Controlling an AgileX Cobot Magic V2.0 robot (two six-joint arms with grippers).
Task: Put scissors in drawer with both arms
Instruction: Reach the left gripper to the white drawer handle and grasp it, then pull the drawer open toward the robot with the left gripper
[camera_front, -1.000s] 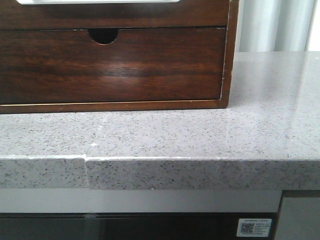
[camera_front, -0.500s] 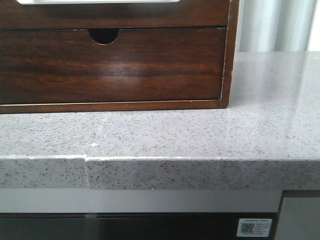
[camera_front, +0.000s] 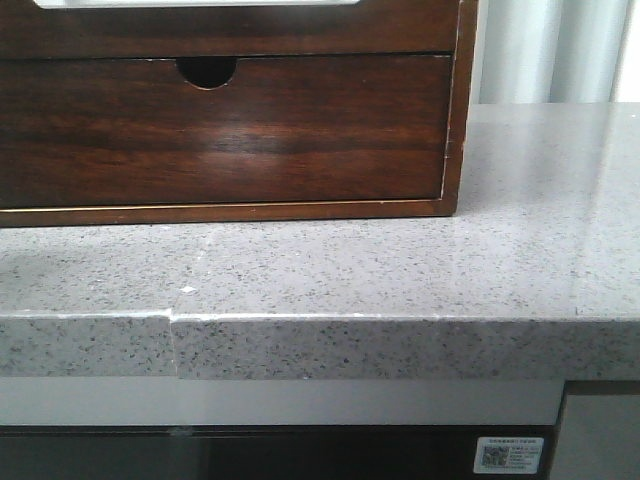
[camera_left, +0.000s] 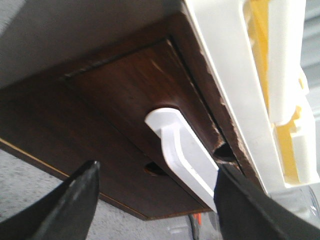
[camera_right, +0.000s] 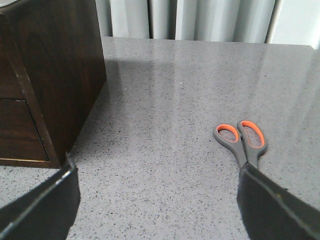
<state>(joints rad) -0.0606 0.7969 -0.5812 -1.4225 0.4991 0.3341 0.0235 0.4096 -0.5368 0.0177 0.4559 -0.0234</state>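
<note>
The drawer (camera_front: 250, 30) is the plain dark brown front at the top of the wooden cabinet, with a white rounded piece (camera_front: 200, 3) along its upper edge. In the left wrist view this drawer (camera_left: 125, 90) carries a white handle (camera_left: 185, 150). My left gripper (camera_left: 157, 167) is open and still short of that handle, and the handle lies close to one finger (camera_left: 245, 205). The scissors (camera_right: 241, 142), grey with orange-lined loops, lie flat on the grey counter (camera_right: 165, 100); their blades are hidden behind a finger (camera_right: 275, 210) of my right gripper (camera_right: 157, 170), which is open and holds nothing.
Below the drawer is a second drawer with a half-round finger notch (camera_front: 207, 70). The cabinet's side wall (camera_right: 60, 65) stands beside my right gripper. A white and yellow plastic object (camera_left: 280, 75) sits on the cabinet. The counter's front edge (camera_front: 300, 345) has a seam.
</note>
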